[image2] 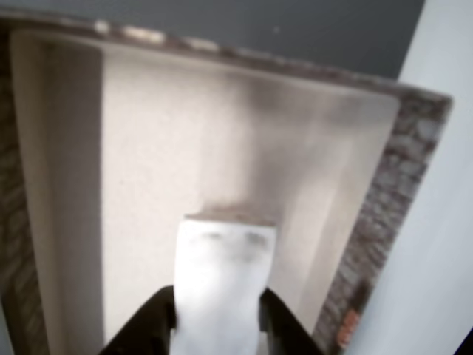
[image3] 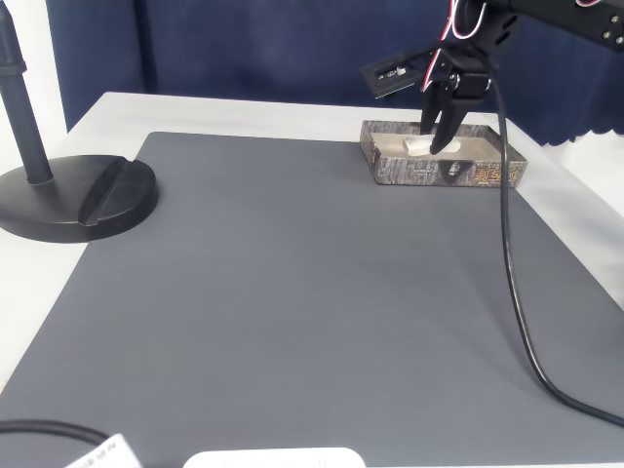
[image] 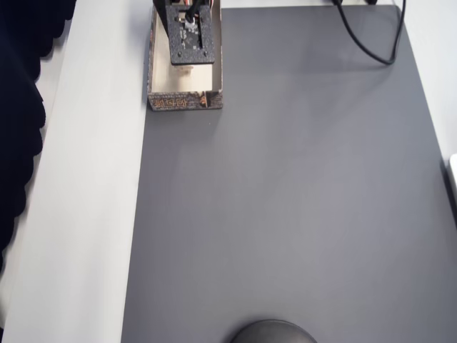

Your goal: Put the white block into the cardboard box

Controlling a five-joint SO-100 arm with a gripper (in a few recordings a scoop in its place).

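Note:
The cardboard box (image3: 441, 172) sits at the far right of the grey mat in the fixed view, at the top left of the mat in the overhead view (image: 185, 101), with dark patterned outer walls and a pale cream inside (image2: 162, 170). My gripper (image3: 436, 144) reaches down into it, shut on the white block (image2: 222, 285), a plain white bar that sticks out between the two dark fingers (image2: 144, 329). The block (image3: 422, 147) hangs inside the box, close to its floor; whether it touches the floor I cannot tell. In the overhead view the arm's wrist (image: 190, 32) covers the block.
A black round stand base (image3: 73, 195) with a pole stands at the mat's left in the fixed view. A black cable (image3: 517, 292) trails from the arm across the mat's right side. The white table (image: 86, 179) borders the mat beside the box.

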